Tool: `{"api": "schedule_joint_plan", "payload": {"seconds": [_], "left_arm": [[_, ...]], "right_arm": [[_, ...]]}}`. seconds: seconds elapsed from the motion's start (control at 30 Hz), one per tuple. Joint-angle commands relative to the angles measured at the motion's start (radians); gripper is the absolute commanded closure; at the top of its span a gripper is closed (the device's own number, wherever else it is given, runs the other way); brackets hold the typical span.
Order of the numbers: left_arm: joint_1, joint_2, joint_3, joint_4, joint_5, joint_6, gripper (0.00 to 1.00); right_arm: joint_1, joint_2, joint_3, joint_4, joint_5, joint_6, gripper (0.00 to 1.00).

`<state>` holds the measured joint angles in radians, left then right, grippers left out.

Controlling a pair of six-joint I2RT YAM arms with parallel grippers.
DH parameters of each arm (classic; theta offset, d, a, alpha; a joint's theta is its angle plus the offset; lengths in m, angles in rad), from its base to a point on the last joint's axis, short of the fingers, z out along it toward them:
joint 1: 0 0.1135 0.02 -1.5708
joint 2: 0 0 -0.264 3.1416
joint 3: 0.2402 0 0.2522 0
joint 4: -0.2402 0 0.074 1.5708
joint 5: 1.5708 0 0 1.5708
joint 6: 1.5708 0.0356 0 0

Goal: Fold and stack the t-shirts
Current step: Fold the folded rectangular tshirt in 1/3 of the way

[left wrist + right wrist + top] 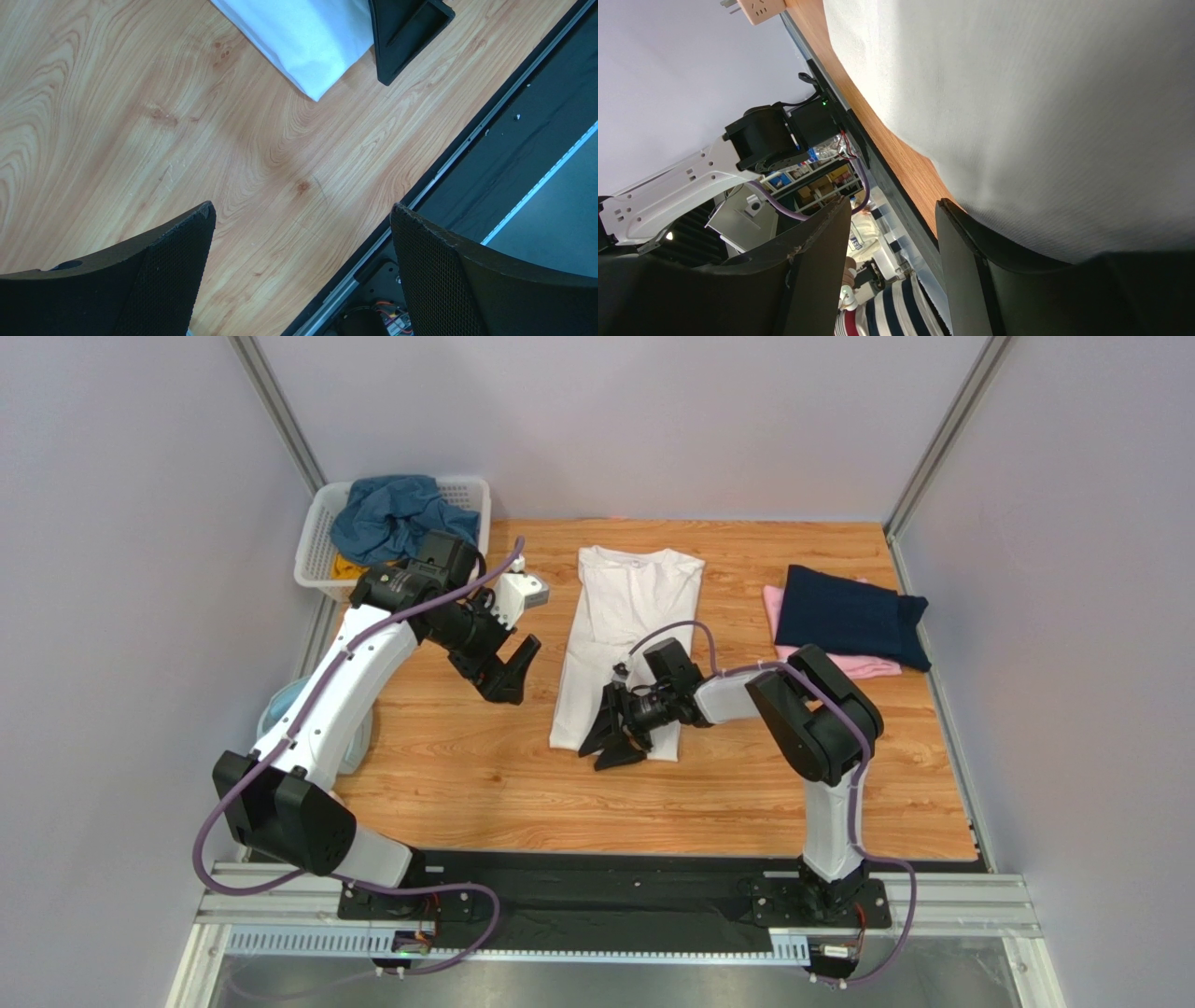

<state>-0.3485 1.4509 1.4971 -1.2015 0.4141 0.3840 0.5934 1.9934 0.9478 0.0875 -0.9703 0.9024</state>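
A white t-shirt (624, 623) lies folded lengthwise in a long strip on the table's middle; its near corner shows in the left wrist view (309, 42), and its cloth fills the right wrist view (1046, 105). My right gripper (615, 732) is open and low at the strip's near end, one finger against the cloth, nothing between the jaws. My left gripper (508, 672) is open and empty, above bare wood left of the strip. A folded navy t-shirt (852, 615) lies on a pink one (842, 661) at the right. A teal-blue shirt (393, 513) lies crumpled in the basket.
A white slatted basket (326, 518) stands at the back left corner, yellow cloth (344, 569) showing inside it. Grey walls close in the table on three sides. A black rail (631, 875) runs along the near edge. Something light blue (281, 703) lies off the table's left side.
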Motion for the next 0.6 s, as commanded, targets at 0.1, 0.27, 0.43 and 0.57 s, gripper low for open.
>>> {"api": "schedule_joint_plan", "payload": {"seconds": [0.1,0.27,0.43,0.57], "left_arm": [[-0.001,-0.027,0.011,-0.001,-0.008,0.029,0.00],[-0.001,-0.029,0.017,0.000,-0.006,0.029,0.00],[-0.001,-0.035,0.009,-0.001,-0.011,0.030,0.00],[-0.001,-0.044,0.003,-0.001,-0.026,0.035,0.00]], "right_arm": [[0.005,-0.073,0.026,-0.043,0.013,0.046,0.46],[0.017,-0.114,0.156,-0.121,0.012,0.047,0.45],[0.051,-0.024,0.223,-0.097,0.015,0.090,0.45],[0.071,0.054,0.243,-0.033,0.018,0.108,0.46]]}}
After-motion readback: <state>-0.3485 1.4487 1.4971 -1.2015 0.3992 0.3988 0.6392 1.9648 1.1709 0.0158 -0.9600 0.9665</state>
